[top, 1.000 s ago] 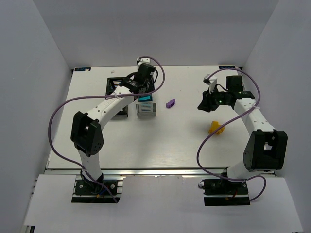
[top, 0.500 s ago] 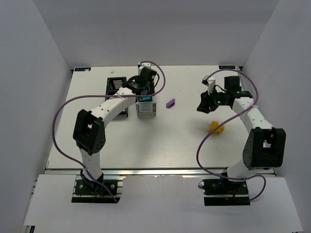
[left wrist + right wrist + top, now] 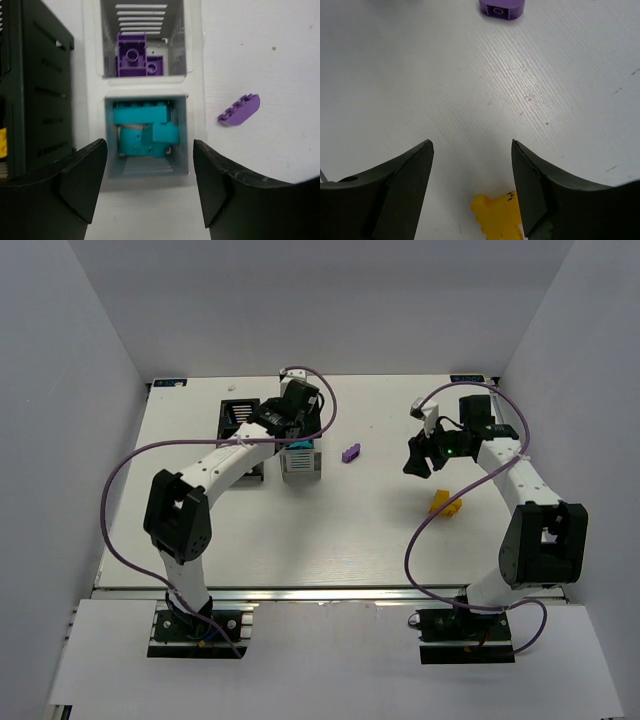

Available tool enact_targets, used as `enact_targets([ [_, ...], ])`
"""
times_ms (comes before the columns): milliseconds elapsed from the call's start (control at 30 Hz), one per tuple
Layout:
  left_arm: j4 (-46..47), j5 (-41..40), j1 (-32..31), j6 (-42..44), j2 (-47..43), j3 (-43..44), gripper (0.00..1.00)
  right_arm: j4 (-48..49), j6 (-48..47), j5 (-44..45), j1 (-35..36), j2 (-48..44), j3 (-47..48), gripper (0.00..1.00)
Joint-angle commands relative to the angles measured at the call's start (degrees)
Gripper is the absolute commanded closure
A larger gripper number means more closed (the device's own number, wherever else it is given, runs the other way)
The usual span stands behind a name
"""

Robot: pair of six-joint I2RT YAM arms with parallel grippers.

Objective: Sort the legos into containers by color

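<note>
My left pincer apart over white container: teal legos between fingers, purple legos beyond, partly walled off. Right pincer apart; yellow brick below, cut by frame edge.

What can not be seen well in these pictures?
- Black container contents: the left wrist view cuts them off at its left edge; in the top view the left arm partly covers it.
- Yellow lego: cut by the bottom edge of the right wrist view.
- Teal legos: piled, number unclear.
</note>
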Motion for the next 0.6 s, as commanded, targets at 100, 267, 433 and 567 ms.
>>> enact_targets([
  [100,2.43,0.67,0.88,-2.72,-14.33,-9.61,0.05,-6.03,-8.35,4.20,0.38,1.88,5.78,0.24],
  [267,3.31,2.17,1.85,-7.02,-25.56,-19.18,0.02,-12.17,-15.62,13.07,0.38,2.85,7.54,0.11],
  [433,4.98,3.92,1.94,-11.93,-35.51,-27.28,0.02,-17.98,-23.90,21.07,0.12,-0.22,5.00,0.11],
  [567,7.70,6.82,1.94,-15.63,-43.33,-34.48,0.02,-20.09,-28.56,24.41,-0.93,-2.33,2.18,0.11],
])
